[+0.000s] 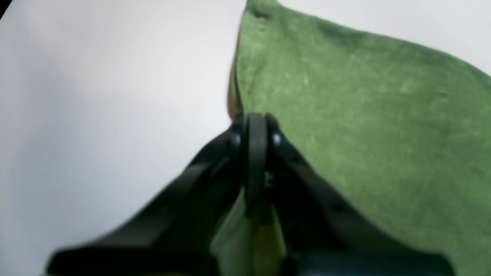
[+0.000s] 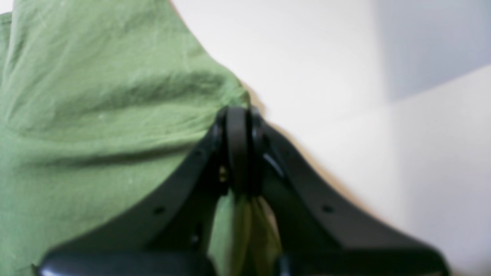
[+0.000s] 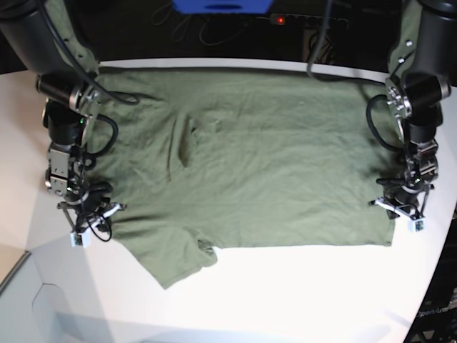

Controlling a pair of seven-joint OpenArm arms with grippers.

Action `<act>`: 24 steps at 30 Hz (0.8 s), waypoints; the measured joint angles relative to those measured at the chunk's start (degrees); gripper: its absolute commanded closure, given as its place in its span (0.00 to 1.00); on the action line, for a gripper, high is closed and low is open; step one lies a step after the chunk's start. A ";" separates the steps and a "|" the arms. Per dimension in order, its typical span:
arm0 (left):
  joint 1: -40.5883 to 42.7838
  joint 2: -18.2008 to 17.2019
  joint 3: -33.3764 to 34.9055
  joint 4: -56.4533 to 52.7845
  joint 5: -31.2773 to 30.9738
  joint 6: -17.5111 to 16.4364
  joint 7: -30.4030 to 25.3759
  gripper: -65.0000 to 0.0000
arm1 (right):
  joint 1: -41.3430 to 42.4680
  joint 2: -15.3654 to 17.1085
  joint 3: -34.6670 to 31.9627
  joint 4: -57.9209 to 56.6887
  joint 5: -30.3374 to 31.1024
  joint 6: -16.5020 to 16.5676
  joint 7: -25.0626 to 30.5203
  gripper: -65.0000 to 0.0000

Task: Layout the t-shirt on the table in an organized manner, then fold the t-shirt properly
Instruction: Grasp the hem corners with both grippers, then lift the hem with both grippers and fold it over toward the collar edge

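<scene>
Blurred up close, left gripper [image 1: 256, 126] and right gripper [image 2: 238, 119] clamped on t-shirt [image 3: 264, 157] edges; bare table [image 3: 300, 286] nearer the camera.

The t-shirt [image 3: 250, 157] lies spread flat on the table [image 3: 300, 300], reaching from the far edge toward the middle, with bare tabletop in front of it. One sleeve points toward the near side at the base view's lower left. The right gripper [image 3: 87, 214] sits at the shirt's edge on that view's left, the left gripper [image 3: 403, 207] at its corner on the opposite side, each pinching cloth.
</scene>
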 measured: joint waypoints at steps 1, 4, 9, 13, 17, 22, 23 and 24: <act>-0.02 0.00 0.00 0.07 0.00 -0.02 0.09 1.00 | 0.00 0.00 0.02 0.11 -0.02 0.02 0.00 1.00; 0.66 0.28 -0.11 3.19 -1.55 -0.22 3.34 1.00 | -0.09 -0.07 0.37 0.85 -0.20 0.24 -0.42 1.00; 4.85 0.81 0.00 14.40 -9.99 -0.87 11.50 1.00 | -4.24 -0.83 0.39 9.33 -0.96 1.31 -3.10 1.00; 9.77 0.61 0.33 27.61 -15.43 -1.05 17.57 1.00 | -8.04 -2.19 0.61 17.99 -2.10 6.10 -5.05 1.00; 13.22 0.76 0.31 36.92 -18.29 -0.81 20.94 1.00 | -11.80 -3.93 0.39 26.86 -1.92 7.32 -4.72 1.00; 16.65 0.63 0.20 41.29 -20.92 -0.61 22.12 1.00 | -16.70 -4.37 0.37 35.60 4.44 7.34 -7.19 1.00; 17.25 0.70 0.17 41.57 -21.05 -0.59 22.38 1.00 | -17.44 -4.31 0.39 37.66 5.46 7.37 -9.62 1.00; 17.84 0.76 0.17 42.01 -20.87 -0.42 22.38 1.00 | -17.99 -4.17 0.39 39.41 6.38 7.34 -11.04 1.00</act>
